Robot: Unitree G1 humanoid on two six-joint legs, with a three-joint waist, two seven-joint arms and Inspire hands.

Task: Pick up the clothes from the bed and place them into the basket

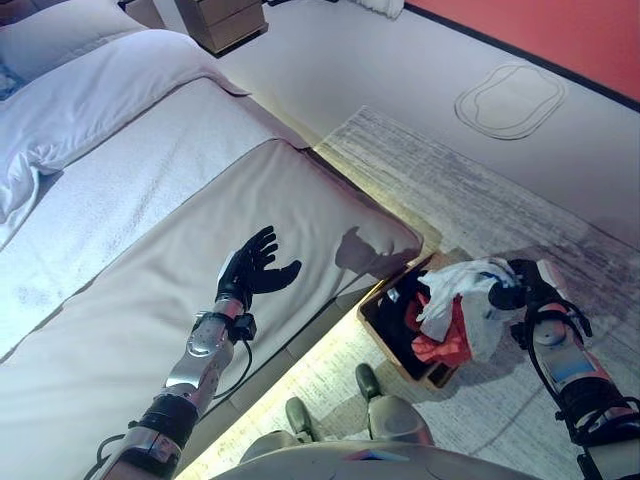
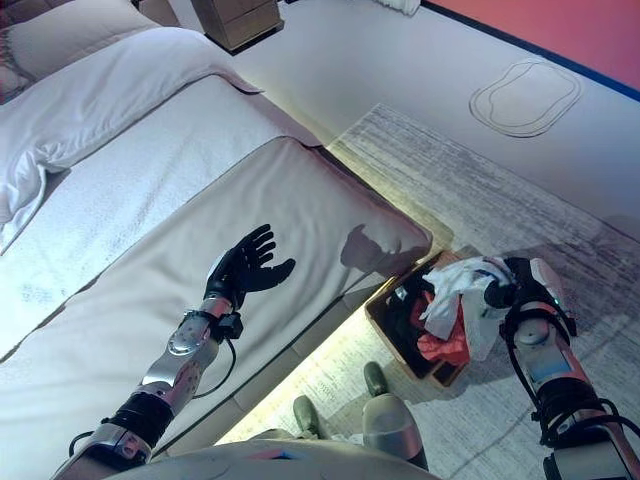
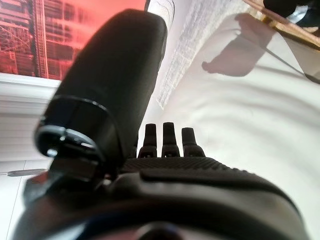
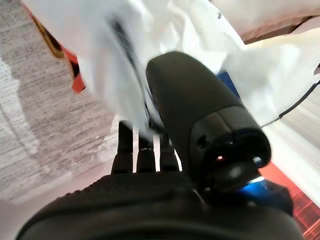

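Note:
A wooden-rimmed basket [image 1: 378, 322] stands on the rug beside the bed's foot corner, holding dark, red [image 1: 445, 346] and white clothes. A white garment [image 1: 470, 298] lies draped on top of the pile. My right hand [image 1: 512, 292] still has it between thumb and fingers and is opening to let it go. In the right wrist view its fingers [image 4: 145, 150] look straight, and the white cloth [image 4: 125, 60] shows blurred just past them. My left hand [image 1: 252, 270] is open above the beige bed cover [image 1: 150, 300], with nothing in it. Only bedding shows on the bed.
A white duvet and pillow [image 1: 100, 90] lie at the head of the bed. A wooden nightstand [image 1: 225, 20] stands beyond it. The grey rug [image 1: 480, 200] runs along the bedside, with a pale oval mat [image 1: 510, 100] on the floor near the red wall.

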